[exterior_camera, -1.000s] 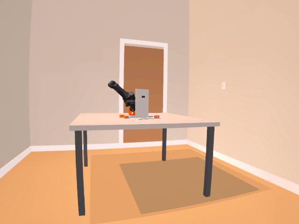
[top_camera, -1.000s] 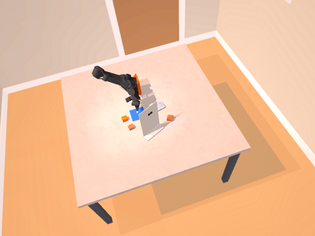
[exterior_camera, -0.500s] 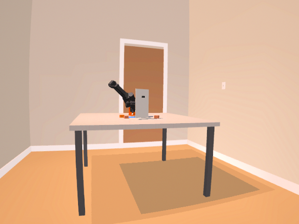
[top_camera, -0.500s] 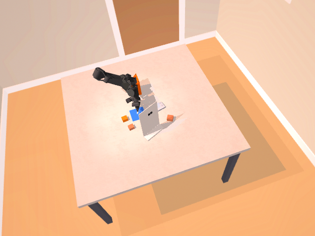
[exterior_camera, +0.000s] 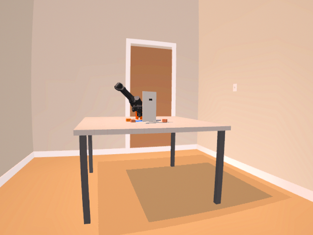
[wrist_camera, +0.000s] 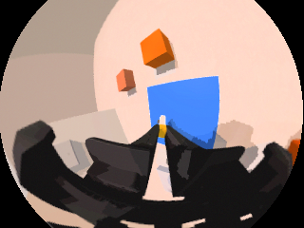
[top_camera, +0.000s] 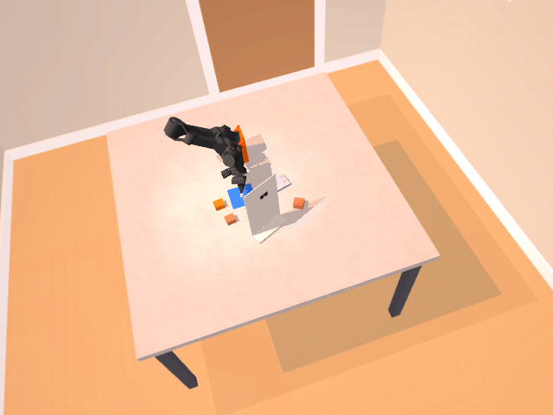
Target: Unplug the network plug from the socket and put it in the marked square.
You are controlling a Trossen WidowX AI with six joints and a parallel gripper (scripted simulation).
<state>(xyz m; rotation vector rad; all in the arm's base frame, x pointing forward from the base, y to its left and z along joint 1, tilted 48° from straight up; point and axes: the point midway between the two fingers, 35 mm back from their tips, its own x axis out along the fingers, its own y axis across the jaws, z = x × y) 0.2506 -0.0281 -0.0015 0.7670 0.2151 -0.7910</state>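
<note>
The plug is small, whitish with a yellow part, and is out of the socket. My gripper is shut on it at the fingertips. The blue marked square lies flat on the table. In the wrist view the plug shows against the square's near left part. It seems a little above the table; the exact gap cannot be told. The grey upright panel stands close beside the square. The tab cannot be made out.
An orange block and a reddish block lie beyond the square. Another reddish block lies across the panel. A pale flat piece lies behind the panel.
</note>
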